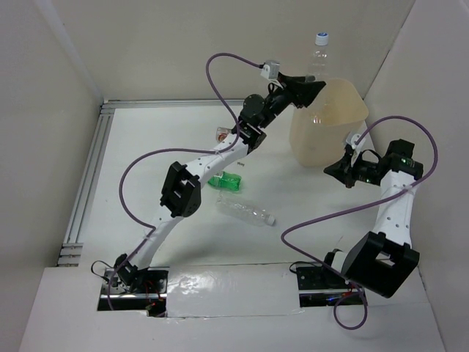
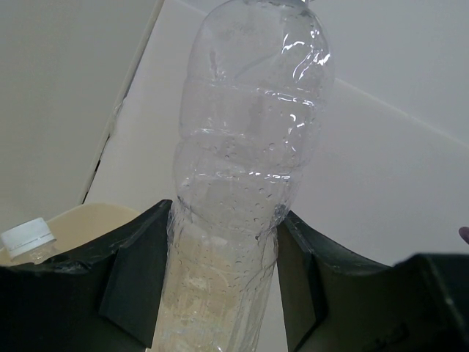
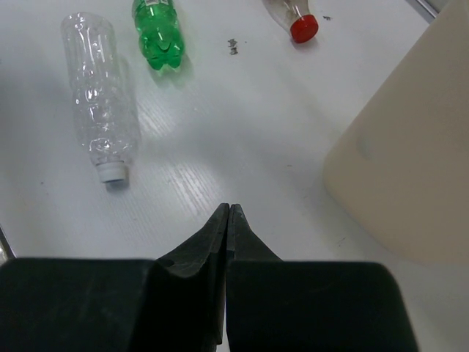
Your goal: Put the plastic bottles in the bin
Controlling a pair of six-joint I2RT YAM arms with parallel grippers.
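Observation:
My left gripper (image 1: 306,85) (image 2: 226,213) is shut on a clear plastic bottle (image 1: 319,53) (image 2: 249,147), holding it upright over the far rim of the cream bin (image 1: 327,121) (image 2: 95,218). A white cap (image 2: 28,236) of another bottle shows by the bin's rim. On the table lie a clear bottle (image 1: 245,213) (image 3: 99,95), a green bottle (image 1: 226,181) (image 3: 157,37) and a red-capped bottle (image 1: 222,134) (image 3: 297,18). My right gripper (image 1: 340,170) (image 3: 229,208) is shut and empty, raised beside the bin's near side (image 3: 410,147).
White walls close the table at the back and on both sides. A metal rail (image 1: 88,183) runs along the left edge. Purple cables loop over both arms.

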